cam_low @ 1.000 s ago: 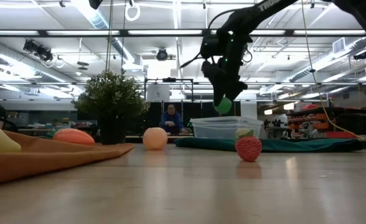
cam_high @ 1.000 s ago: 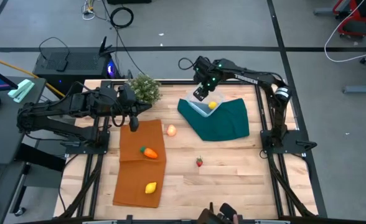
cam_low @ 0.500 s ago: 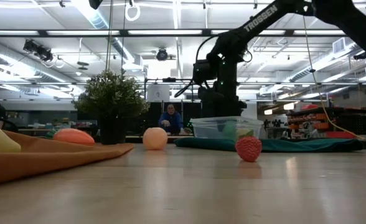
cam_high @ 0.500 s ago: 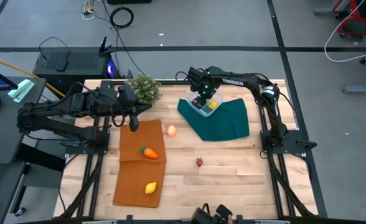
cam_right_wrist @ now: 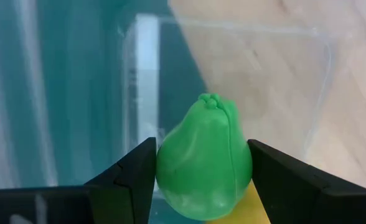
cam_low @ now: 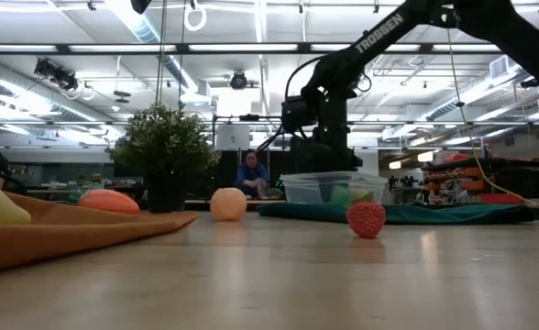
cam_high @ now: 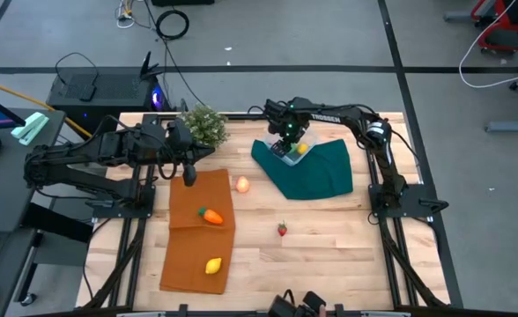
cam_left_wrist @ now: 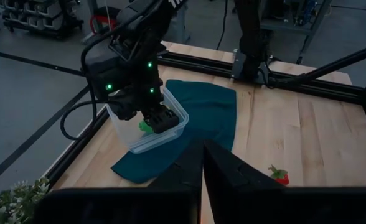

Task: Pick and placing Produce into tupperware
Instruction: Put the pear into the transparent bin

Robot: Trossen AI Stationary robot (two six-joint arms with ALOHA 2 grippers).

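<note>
The clear tupperware (cam_high: 281, 155) stands on a dark green cloth (cam_high: 316, 173) and holds a yellow lemon (cam_high: 301, 148). My right gripper (cam_high: 286, 143) reaches down into the tupperware (cam_left_wrist: 170, 127), shut on a green pear-shaped toy fruit (cam_right_wrist: 205, 158). A peach ball (cam_high: 242, 184) and a red strawberry (cam_high: 282, 230) lie on the bare wood. A carrot (cam_high: 210, 216) and a second lemon (cam_high: 213, 265) lie on an orange cloth. My left gripper (cam_high: 188, 174) waits shut above that cloth's far end. My right gripper pinches the green fruit's wide body (cam_right_wrist: 170, 171) between its two fingers (cam_right_wrist: 130, 180), one on each side. It comes from above, pointing down into the box. The fruit sits inside the tupperware walls (cam_low: 338, 194), beside the lemon (cam_right_wrist: 248, 211); whether it touches the floor I cannot tell.
A bushy potted plant (cam_high: 204, 125) stands at the far edge, left of the green cloth. The orange cloth (cam_high: 197, 238) covers the table's left part. Bare wood stretches along the near edge and the right side around the strawberry (cam_low: 366, 218).
My right gripper has come down from well above the tupperware into it, carrying the green fruit. The fruit, first hanging above the box rim, now sits within the box walls.
</note>
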